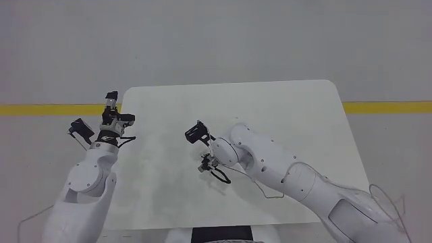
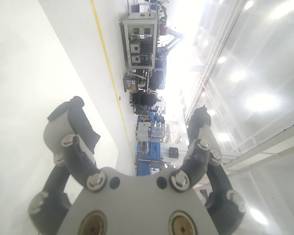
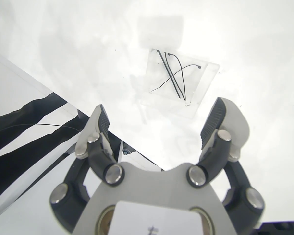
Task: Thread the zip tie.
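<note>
Though crossed, roughly four zip ties (image 3: 170, 76)

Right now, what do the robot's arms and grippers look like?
The left arm and right arm have smooth, rounded white shells, with black cables looped at the wrists. The left gripper and right gripper each have a silver plate, black links with silver bolts, and silver fingers. The right's pads are black and ribbed.

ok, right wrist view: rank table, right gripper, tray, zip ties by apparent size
1. table
2. right gripper, though it sits nearest the camera, so its place above the tray is unsure
3. tray
4. zip ties
</note>
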You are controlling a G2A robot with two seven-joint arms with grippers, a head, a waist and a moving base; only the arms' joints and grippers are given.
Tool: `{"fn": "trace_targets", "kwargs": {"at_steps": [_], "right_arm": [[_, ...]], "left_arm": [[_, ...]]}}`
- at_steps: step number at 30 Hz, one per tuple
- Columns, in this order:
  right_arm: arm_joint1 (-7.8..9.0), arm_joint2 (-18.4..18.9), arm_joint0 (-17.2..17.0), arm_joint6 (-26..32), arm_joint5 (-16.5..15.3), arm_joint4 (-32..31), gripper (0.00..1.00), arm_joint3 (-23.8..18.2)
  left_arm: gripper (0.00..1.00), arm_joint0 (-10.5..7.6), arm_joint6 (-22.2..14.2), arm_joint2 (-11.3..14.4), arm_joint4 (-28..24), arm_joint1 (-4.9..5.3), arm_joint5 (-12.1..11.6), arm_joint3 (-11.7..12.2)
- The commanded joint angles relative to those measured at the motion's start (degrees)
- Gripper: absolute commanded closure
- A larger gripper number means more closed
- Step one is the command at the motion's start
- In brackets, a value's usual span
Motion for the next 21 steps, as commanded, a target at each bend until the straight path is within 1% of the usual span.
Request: {"fn": "trace_targets", "kwargs": {"at_steps": [1, 3, 5, 6, 8, 15, 18, 21], "right_arm": [[0.00, 0.00, 0.00, 0.00, 0.00, 0.00, 0.00, 0.00], [0.00, 0.00, 0.00, 0.00, 0.00, 0.00, 0.00, 0.00], [-0.11, -0.26, -0.24, -0.68, -1.21, 0.38, 0.00, 0.13], [-0.30, -0.40, -0.19, -1.04, -2.09, 0.78, 0.00, 0.97], [-0.71, -0.66, 0.09, -1.07, -2.63, 1.44, 0.00, 1.78], [-0.71, -0.66, 0.09, -1.07, -2.63, 1.44, 0.00, 1.78], [-0.69, -0.57, -0.38, -2.34, -3.72, 1.04, 0.00, 2.16], [-0.82, -0.61, 0.19, -0.92, -3.90, -0.33, 0.00, 2.24]], "left_arm": [[0.00, 0.00, 0.00, 0.00, 0.00, 0.00, 0.00, 0.00], [0.00, 0.00, 0.00, 0.00, 0.00, 0.00, 0.00, 0.00], [0.00, 0.00, 0.00, 0.00, 0.00, 0.00, 0.00, 0.00], [0.00, 0.00, 0.00, 0.00, 0.00, 0.00, 0.00, 0.00], [0.00, 0.00, 0.00, 0.00, 0.00, 0.00, 0.00, 0.00], [0.00, 0.00, 0.00, 0.00, 0.00, 0.00, 0.00, 0.00], [0.00, 0.00, 0.00, 0.00, 0.00, 0.00, 0.00, 0.00], [0.00, 0.00, 0.00, 0.00, 0.00, 0.00, 0.00, 0.00]]}}
